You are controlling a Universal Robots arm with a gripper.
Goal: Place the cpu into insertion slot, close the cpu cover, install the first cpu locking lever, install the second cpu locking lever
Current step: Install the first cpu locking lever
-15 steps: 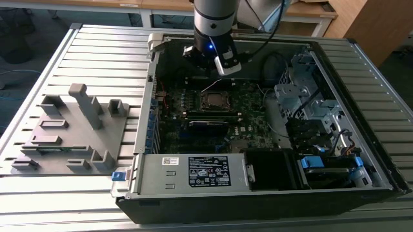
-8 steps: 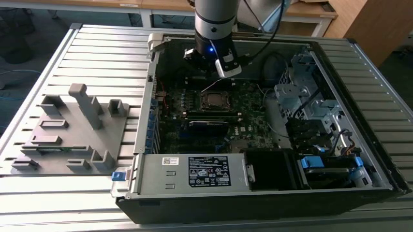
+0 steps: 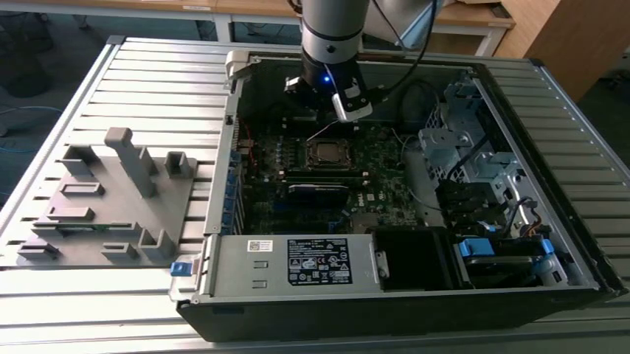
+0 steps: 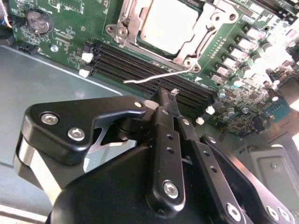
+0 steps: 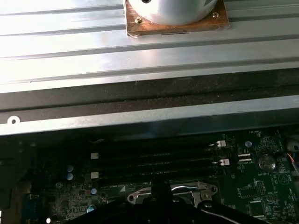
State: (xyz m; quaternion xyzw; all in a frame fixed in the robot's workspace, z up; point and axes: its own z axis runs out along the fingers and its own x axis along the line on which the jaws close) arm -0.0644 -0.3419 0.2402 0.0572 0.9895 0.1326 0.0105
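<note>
Black gripper (image 4: 167,95), jaws pressed together on nothing, hangs just beside the loose wire locking lever (image 4: 154,77), placed, I judge, to push it. Beyond it the cpu (image 4: 168,25) lies seated in the insertion slot (image 4: 188,59), framed by the seemingly lowered cpu cover (image 4: 127,21), beside the memory strips (image 4: 140,58).

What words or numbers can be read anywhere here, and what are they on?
No text can be read clearly.
Black-and-white label on the grey power box: print too small to read.
White sticker beside it: too small to read.
White markings on the green board: too blurred to read.
</note>
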